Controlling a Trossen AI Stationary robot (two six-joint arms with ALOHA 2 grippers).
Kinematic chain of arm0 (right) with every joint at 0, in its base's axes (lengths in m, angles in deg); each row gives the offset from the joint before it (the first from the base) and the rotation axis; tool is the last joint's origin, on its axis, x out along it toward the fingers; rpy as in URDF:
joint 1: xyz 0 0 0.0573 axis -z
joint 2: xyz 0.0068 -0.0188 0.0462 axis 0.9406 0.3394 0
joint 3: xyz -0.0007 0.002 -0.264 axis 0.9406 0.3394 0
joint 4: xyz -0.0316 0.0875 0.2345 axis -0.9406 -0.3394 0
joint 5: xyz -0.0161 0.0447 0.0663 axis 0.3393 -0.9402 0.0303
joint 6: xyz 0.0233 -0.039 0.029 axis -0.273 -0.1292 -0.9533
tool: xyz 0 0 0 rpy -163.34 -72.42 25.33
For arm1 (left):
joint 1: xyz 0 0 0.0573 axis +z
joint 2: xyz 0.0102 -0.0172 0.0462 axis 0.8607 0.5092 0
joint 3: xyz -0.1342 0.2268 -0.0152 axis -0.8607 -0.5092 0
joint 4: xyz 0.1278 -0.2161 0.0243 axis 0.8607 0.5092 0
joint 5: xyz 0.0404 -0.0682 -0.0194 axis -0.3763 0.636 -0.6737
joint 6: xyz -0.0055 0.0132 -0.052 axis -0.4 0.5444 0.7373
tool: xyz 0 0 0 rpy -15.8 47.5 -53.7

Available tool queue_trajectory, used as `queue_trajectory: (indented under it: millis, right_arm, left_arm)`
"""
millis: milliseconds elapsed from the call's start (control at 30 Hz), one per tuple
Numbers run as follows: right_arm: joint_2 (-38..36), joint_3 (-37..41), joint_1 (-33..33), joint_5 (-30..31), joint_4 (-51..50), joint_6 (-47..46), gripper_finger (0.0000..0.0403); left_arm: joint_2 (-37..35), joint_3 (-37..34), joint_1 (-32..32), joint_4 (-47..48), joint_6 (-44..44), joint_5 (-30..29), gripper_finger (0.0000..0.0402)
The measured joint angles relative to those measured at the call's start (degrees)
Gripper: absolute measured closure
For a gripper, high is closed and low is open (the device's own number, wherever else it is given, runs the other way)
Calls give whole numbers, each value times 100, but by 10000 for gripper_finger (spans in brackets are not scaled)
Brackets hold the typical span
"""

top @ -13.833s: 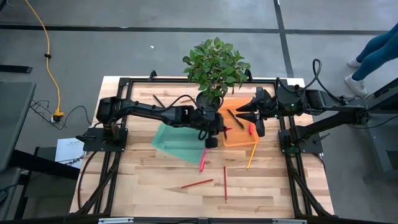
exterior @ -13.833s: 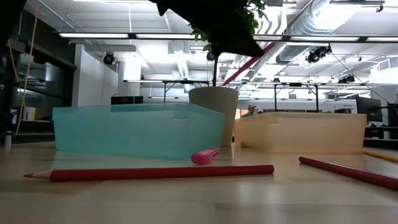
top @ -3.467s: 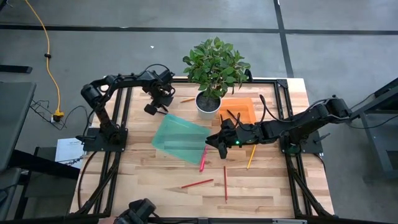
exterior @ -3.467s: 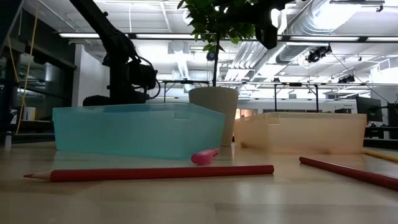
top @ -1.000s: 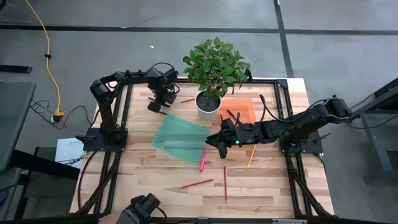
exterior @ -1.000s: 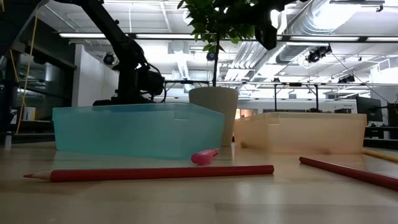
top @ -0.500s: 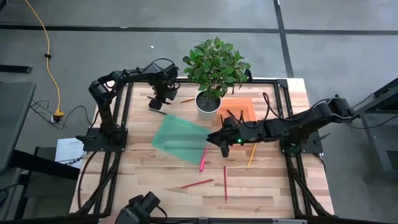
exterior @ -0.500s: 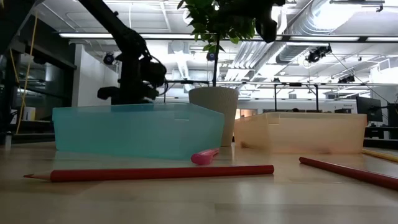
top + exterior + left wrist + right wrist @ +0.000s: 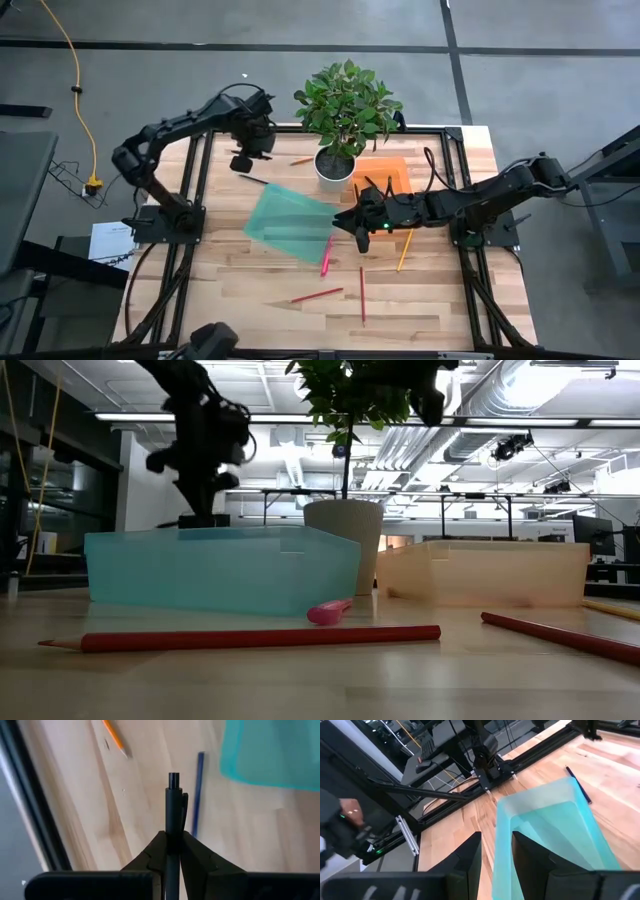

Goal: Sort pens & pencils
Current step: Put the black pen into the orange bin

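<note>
Left gripper [image 9: 243, 160], upper left of the high view, is clamped on a black pen [image 9: 173, 815] lying about level between its fingers. Pens seem to belong in the orange bin [image 9: 384, 177], at centre right beside the plant [image 9: 347, 105], though its contents are hard to make out. Carry the pen high over the teal bin [image 9: 292, 226], then release low. Right gripper [image 9: 357, 228] waits at centre, fingers apart and empty.
</note>
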Motion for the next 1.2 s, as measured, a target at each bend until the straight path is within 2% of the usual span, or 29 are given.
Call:
queue_trajectory:
  millis: [200,367,600,833,1033,1200]
  right_arm:
    - [-145,2,123,-142,-15,129,304]
    - [-418,2,241,-149,26,309,304]
    - [-788,0,312,-151,262,530,304]
    - [-1047,0,272,-153,344,541,304]
    - [-1128,0,155,-159,640,523,304]
    - [-1132,0,50,-155,932,501,304]
  left_arm:
    - [-776,0,-13,157,429,344,371]
    - [-1370,0,-368,157,846,635,371]
    - [-1937,0,-1398,-14,1654,738,370]
    - [-2266,0,-2608,-853,2685,841,370]
    - [-2269,1,-3518,-1736,3300,703,370]
    - [-2229,0,-4086,-2539,3559,269,370]
